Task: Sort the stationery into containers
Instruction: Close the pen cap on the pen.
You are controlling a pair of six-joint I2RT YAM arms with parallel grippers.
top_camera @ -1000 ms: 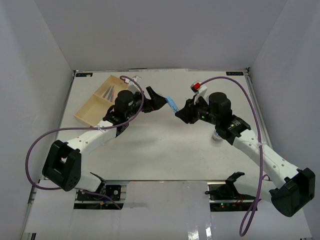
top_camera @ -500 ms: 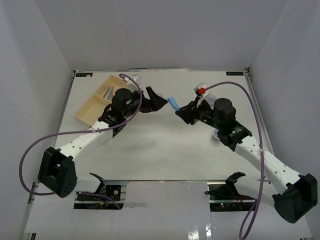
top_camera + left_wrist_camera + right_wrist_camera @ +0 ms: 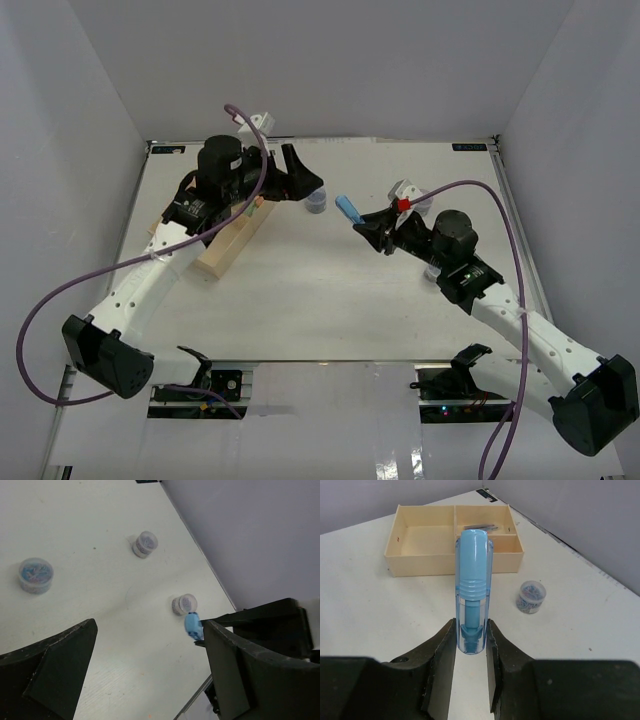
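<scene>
The blue marker is sitting in the right claw, lifted off the worktop near its middle. The jaws are pinching only its clear lower end, so the capped end is sticking out free. It is probably light and stiff, a smooth round plastic barrel that could be swivelling or slipping in so short a pinch. A second hold would likely be safest around the ribbed band or the middle of the barrel, squarely across it rather than on the rounded cap. The right arm is stretching from its near corner toward the centre with its wrist raised, aiming the marker at the cream tray, where a few thin pens are lying in a far compartment. The left arm is reaching well forward, its forearm crossing above the tray, and the left claw is hanging spread wide and holding nothing. It is facing the marker but well apart from it. A small round jar is standing on the worktop between the two claws, something to be avoiding on any low pass.
</scene>
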